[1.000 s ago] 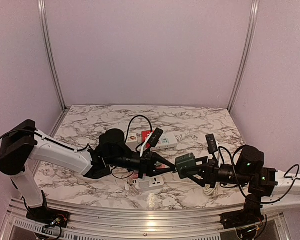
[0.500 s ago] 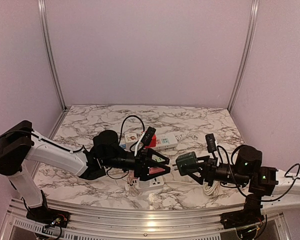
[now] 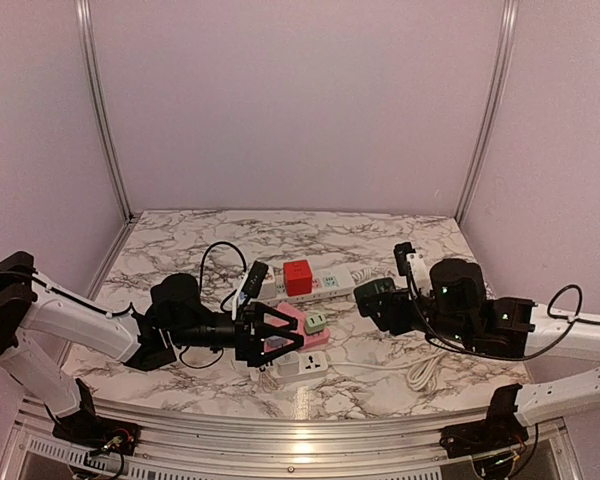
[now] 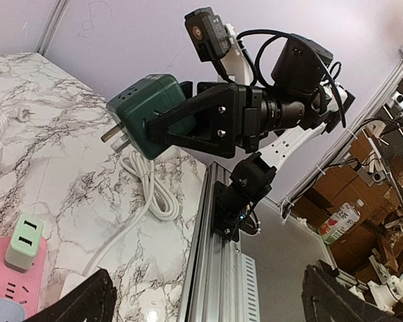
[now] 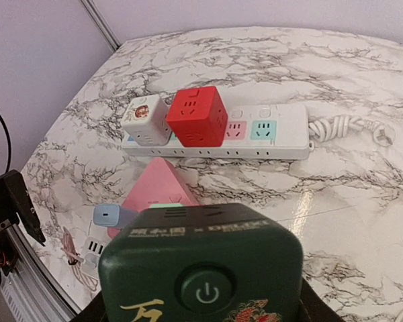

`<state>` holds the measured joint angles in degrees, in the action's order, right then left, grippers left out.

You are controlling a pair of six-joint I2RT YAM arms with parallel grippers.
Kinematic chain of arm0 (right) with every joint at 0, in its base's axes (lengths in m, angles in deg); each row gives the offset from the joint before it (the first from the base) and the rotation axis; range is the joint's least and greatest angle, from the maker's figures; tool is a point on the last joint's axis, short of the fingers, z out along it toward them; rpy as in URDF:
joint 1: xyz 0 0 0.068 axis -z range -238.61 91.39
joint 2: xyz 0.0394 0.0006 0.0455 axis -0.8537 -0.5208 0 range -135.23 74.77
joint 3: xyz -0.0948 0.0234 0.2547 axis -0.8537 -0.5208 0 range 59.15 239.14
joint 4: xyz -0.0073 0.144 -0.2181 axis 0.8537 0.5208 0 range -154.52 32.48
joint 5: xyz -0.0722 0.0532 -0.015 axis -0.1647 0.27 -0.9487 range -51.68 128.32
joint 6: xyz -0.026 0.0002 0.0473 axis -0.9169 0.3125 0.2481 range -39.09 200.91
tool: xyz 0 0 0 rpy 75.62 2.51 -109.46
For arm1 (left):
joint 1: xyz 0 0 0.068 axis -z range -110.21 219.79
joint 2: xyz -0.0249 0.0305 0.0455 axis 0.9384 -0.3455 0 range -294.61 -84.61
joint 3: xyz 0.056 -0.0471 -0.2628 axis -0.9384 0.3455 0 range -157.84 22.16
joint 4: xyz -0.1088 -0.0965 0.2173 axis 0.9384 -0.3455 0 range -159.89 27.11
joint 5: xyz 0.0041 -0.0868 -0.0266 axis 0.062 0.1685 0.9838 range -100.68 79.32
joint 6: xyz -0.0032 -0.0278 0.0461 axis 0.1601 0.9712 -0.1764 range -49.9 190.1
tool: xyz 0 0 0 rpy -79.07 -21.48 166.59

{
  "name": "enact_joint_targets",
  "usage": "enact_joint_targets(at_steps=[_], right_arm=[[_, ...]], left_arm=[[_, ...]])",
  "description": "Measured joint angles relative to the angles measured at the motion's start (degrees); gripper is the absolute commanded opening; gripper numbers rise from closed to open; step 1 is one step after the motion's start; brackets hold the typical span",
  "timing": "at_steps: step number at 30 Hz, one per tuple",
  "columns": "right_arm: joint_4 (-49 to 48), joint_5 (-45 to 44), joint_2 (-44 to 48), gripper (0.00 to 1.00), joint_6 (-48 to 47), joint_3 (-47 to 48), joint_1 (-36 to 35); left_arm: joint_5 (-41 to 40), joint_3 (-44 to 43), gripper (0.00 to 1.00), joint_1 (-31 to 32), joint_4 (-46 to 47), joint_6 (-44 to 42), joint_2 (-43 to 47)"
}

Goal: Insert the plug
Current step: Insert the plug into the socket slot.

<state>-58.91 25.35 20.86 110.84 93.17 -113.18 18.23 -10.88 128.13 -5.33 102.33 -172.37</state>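
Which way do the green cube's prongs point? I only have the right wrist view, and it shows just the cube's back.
Observer: The left wrist view shows the green cube clamped in the right gripper. Its bare prongs point straight out ahead of the fingers, above the marble table.
Operator: Where is the left gripper?
Observer: In the top view, the left gripper is wide open and empty, at the pink strip.
Operator: Am I over the white strip?
Observer: No. The top view puts the cube just off the right end of the white strip.
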Motion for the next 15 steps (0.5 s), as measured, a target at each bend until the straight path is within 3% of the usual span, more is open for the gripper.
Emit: enact_joint_targets(at_steps=[6,15], right_arm=[[3.34,-0.68,-6.86,0.0,0.9,4.07,0.9],[3.5,0.46,-7.26,0.0,1.95,5.68,0.98]], left_arm=[[-1.66,1.64,0.99,-0.15,0.02,-0.11,1.73],[-2.82,2.12,0.99,-0.35,0.02,-0.09,2.01]])
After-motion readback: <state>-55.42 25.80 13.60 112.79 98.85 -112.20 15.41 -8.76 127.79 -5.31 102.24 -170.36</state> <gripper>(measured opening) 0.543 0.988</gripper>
